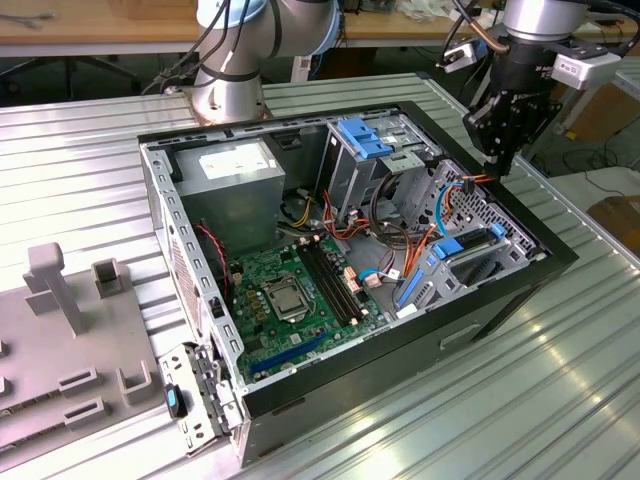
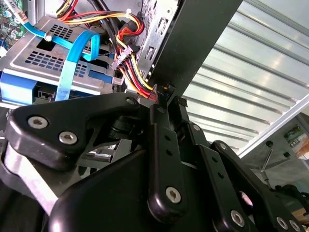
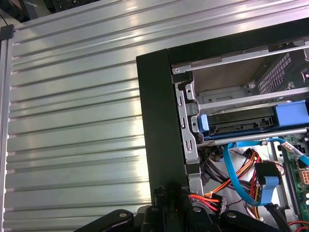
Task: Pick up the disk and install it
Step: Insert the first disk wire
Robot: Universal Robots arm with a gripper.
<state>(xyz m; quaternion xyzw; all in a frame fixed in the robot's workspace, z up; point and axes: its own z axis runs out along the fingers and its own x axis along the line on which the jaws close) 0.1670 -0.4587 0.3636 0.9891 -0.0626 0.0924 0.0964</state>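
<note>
The disk (image 3: pixel 241 124) lies flat in the metal bay at the front corner of the open computer case (image 1: pixel 520 275), blue rails on its sides; in the exterior view the disk (image 1: pixel 472 243) is at the case's right end. My gripper (image 1: pixel 503 168) hangs over the middle of the case's right-hand rim, its fingers drawn together. In both wrist views the gripper (image 2: pixel 155 99) (image 3: pixel 170 189) sits at the black case rim. A bundle of red, yellow and black wires (image 2: pixel 133 79) ends right at the fingertips; whether they pinch it I cannot tell. A blue data cable (image 3: pixel 236 174) loops up behind the disk.
Inside the case are a grey power-supply box (image 1: pixel 235 175), a green motherboard (image 1: pixel 290 290) and an upper drive cage with a blue latch (image 1: pixel 365 140). A grey fixture plate (image 1: pixel 60 350) lies at the exterior view's left. Another arm's base (image 1: pixel 230 90) stands behind the case on the ribbed metal table (image 1: pixel 560 400).
</note>
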